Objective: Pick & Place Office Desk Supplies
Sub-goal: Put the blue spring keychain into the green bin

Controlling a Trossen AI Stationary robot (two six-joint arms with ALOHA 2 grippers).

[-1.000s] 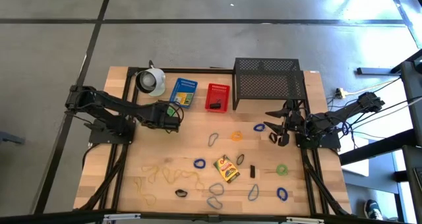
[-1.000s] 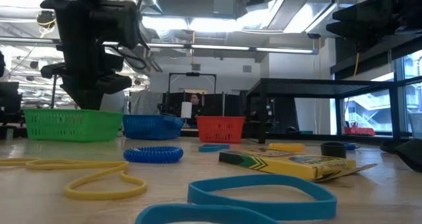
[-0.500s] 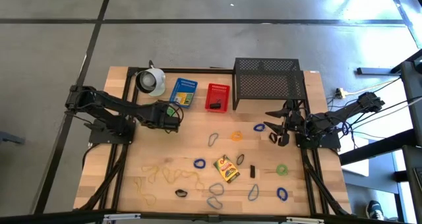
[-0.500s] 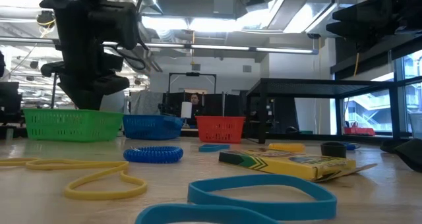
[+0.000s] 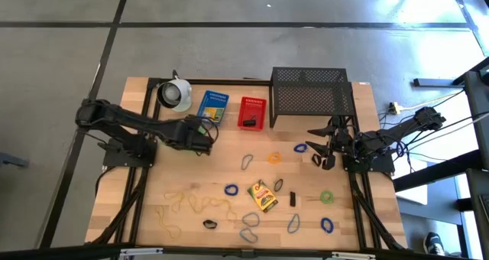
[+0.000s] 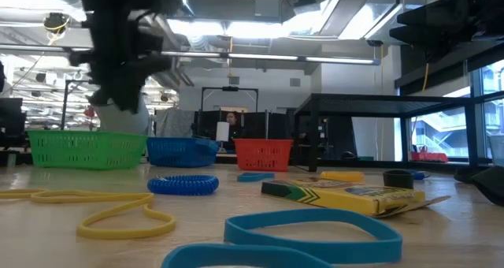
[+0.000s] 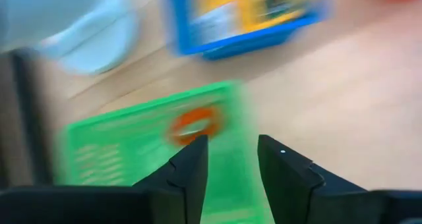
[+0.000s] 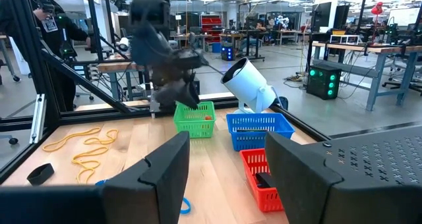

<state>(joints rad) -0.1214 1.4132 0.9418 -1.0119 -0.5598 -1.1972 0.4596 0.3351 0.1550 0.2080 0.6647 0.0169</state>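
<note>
High view: the left gripper point(image 5: 208, 131), fingers parted and empty, hangs at the green basket point(image 7: 142, 155) left of centre, an orange band point(image 7: 193, 124) inside; remaining rubber bands point(image 5: 231, 190) at lower centre look light, floppy; pinch one strand; right gripper point(image 5: 321, 147) open, idle at right.

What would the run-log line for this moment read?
left gripper: open above green basket, orange band inside | right gripper: open, empty, beside wire-mesh rack | crayon box: on table
</note>
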